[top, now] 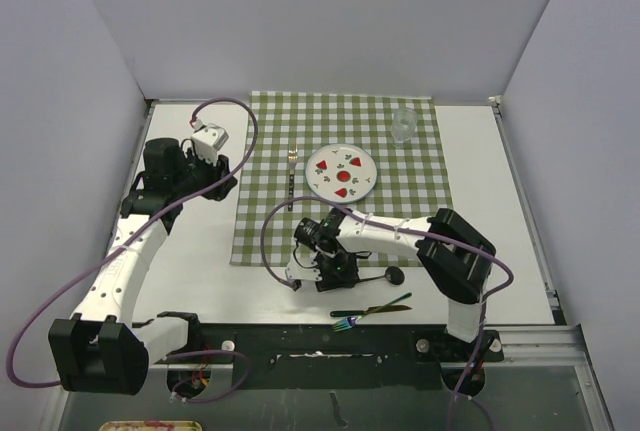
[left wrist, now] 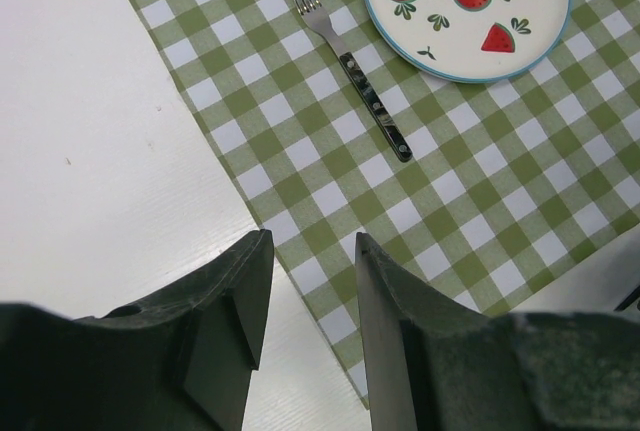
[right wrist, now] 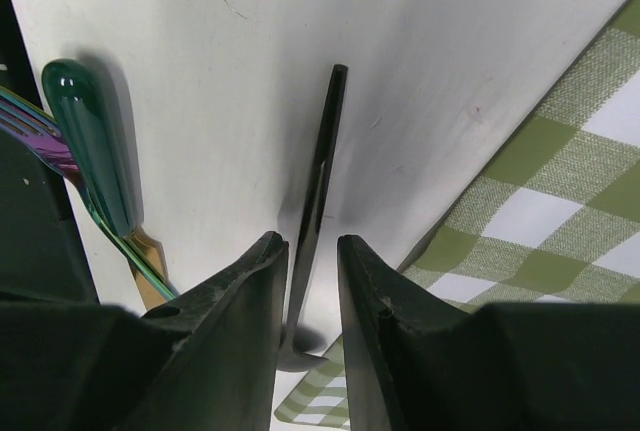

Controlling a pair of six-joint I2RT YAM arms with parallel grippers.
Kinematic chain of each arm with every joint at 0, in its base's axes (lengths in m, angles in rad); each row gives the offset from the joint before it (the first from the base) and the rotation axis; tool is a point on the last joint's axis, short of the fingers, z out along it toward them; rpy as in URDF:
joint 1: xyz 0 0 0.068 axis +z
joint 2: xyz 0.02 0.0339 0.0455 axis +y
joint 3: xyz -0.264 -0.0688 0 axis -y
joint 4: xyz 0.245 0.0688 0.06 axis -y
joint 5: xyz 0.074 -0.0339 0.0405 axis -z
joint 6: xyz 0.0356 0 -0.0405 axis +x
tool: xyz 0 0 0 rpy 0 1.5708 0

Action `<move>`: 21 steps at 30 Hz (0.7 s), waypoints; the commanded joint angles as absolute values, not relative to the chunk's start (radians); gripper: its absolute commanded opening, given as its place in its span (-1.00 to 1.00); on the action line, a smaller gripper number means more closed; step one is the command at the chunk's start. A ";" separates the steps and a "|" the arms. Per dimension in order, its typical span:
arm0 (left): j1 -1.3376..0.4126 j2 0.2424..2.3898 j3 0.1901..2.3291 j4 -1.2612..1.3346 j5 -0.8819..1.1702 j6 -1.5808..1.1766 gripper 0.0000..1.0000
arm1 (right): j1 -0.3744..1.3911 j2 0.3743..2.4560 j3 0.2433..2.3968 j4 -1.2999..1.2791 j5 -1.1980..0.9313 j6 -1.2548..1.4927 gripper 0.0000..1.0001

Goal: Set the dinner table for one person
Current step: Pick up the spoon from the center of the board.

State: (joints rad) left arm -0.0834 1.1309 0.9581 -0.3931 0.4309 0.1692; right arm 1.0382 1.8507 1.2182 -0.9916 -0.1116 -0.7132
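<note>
On the white dinner table point(top: 215, 281) lies a green checked cloth point(top: 400, 216) bearing a watermelon-print plate point(top: 341, 172), a dark-handled fork point(top: 291, 181) left of it, and a clear glass point(top: 403, 124) at the far right corner. A slim black spoon point(top: 372, 276) lies on the bare table just in front of the cloth. My right gripper point(top: 333, 273) is low over its left end. In the right wrist view the spoon handle point(right wrist: 325, 151) runs between the fingers of my right gripper point(right wrist: 312, 241), close to the left one, with a gap on the right. My left gripper point(top: 228, 183) hovers open and empty at the cloth's left edge.
A rainbow-coloured fork point(top: 350, 319) and a green-handled knife point(top: 392, 304) lie near the table's front edge, just in front of the spoon. In the left wrist view the fork point(left wrist: 350, 61) and plate point(left wrist: 468, 6) lie ahead of my left gripper point(left wrist: 313, 236).
</note>
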 commanded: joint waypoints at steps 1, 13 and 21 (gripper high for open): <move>-0.080 1.091 0.964 -0.364 0.451 0.184 -0.26 | 1.055 1.864 1.266 -1.006 -0.101 -0.712 -0.43; -0.080 1.094 0.946 -0.352 0.462 0.187 -0.26 | 1.069 1.900 1.294 -1.018 -0.090 -0.705 -0.44; -0.080 1.095 0.933 -0.340 0.474 0.185 -0.27 | 1.078 1.925 1.306 -1.019 -0.087 -0.700 -0.47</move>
State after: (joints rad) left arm -0.0834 1.1248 0.9325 -0.3912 0.4461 0.1783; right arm 1.0687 1.9121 1.2728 -1.0149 -0.0910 -0.7082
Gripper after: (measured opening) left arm 0.370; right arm 0.279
